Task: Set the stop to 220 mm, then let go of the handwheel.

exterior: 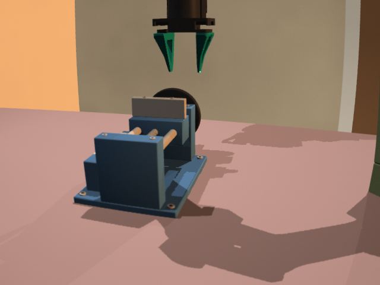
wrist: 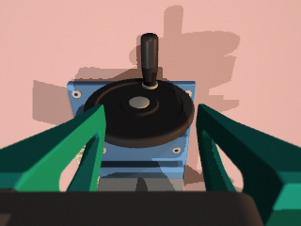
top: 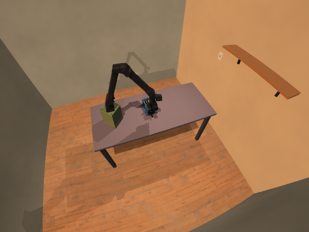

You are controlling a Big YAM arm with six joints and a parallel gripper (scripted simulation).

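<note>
Handwheel point(exterior: 174, 92) point(wrist: 127, 127) first: where does it lie from the end effector point(top: 150, 111) point(exterior: 184, 72) point(wrist: 150, 114)?

Straight below, at six o'clock in the exterior view, on the far end of the blue fixture point(top: 144, 106) point(exterior: 129, 171) point(wrist: 160, 152). Its crank handle point(wrist: 150, 54) sits at twelve o'clock in the wrist view.

And what's around it, or in the way?

From the exterior side, a grey plate point(exterior: 158, 107) point(wrist: 162, 185) hides part of the wheel. Rods point(exterior: 170, 138) run towards us, over the fixture's base. In the top view, that whole fixture stands on the worktop point(top: 174, 102) point(exterior: 276, 184) point(wrist: 263, 71), at three o'clock from the green pedestal point(top: 116, 120) point(exterior: 376, 180). I can't read the stop's setting.

Has the end effector got hold of anything?

Nothing. Its green fingers are about half open, clear above the wheel, touching neither rim nor handle.
</note>
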